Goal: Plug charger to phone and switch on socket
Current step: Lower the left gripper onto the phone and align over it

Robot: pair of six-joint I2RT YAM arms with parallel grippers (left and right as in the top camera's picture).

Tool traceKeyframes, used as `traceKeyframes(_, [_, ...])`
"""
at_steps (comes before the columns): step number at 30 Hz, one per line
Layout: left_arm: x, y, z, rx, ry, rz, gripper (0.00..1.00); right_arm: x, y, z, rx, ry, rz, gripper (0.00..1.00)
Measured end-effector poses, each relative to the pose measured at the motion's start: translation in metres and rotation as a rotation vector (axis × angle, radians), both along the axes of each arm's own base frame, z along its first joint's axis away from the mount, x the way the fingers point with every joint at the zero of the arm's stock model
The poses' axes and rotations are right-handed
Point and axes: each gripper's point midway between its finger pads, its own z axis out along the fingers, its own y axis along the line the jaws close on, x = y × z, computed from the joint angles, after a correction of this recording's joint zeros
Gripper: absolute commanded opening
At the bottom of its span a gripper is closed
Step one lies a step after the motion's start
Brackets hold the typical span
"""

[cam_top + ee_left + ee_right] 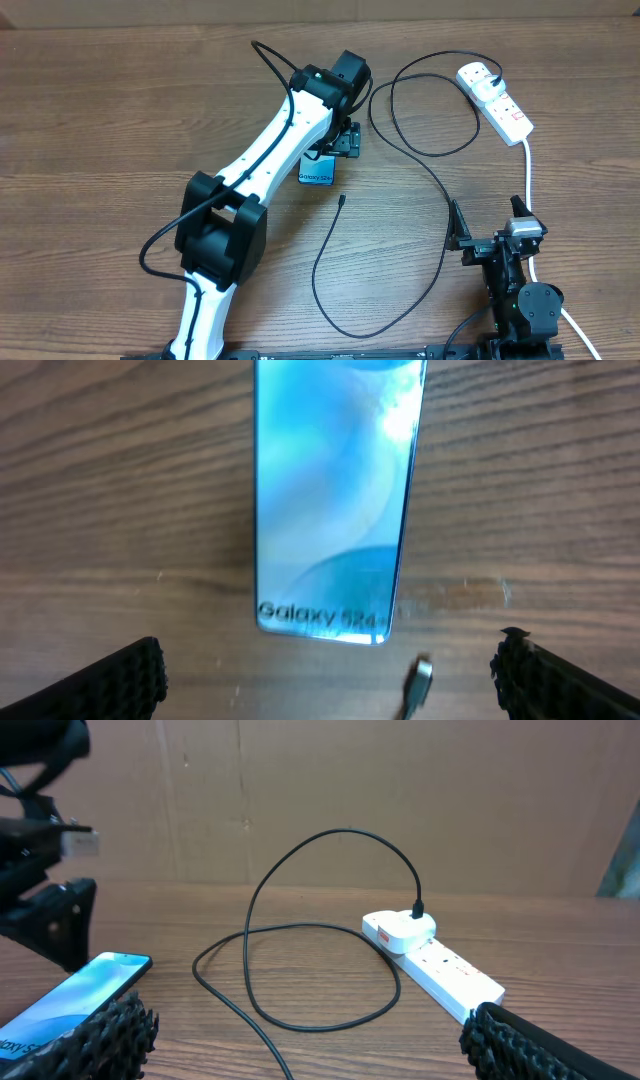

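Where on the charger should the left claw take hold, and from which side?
Just behind the charger's connector tip, from straight above, left claw straddling the cable. That end lies flat and free on the table just off the phone's bottom edge, so a grip near the tip probably keeps it steerable.

The phone (335, 490) glows light blue and white, with dark lettering along its bottom edge. Around the phone, the table (90, 110) is brown with streaky wood grain. The charger (345, 832) is black, the socket (497, 100) white with red marks.
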Motion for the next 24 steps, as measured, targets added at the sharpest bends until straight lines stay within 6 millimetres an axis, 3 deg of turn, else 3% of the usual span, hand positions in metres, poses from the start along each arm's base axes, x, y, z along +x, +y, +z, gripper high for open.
traceKeyframes(6, [0.016, 0.004, -0.019, -0.042, 0.009, 0.021, 1.0, 0.0, 0.0, 0.0, 0.0, 0.0, 0.0, 1.0])
traceKeyframes(12, [0.032, 0.016, -0.017, -0.071, -0.018, 0.062, 1.0, 0.0, 0.0, 0.0, 0.0, 0.0, 0.0, 1.0])
traceKeyframes(24, [0.039, 0.005, -0.016, -0.108, -0.045, 0.028, 1.0, 0.0, 0.0, 0.0, 0.0, 0.0, 0.0, 1.0])
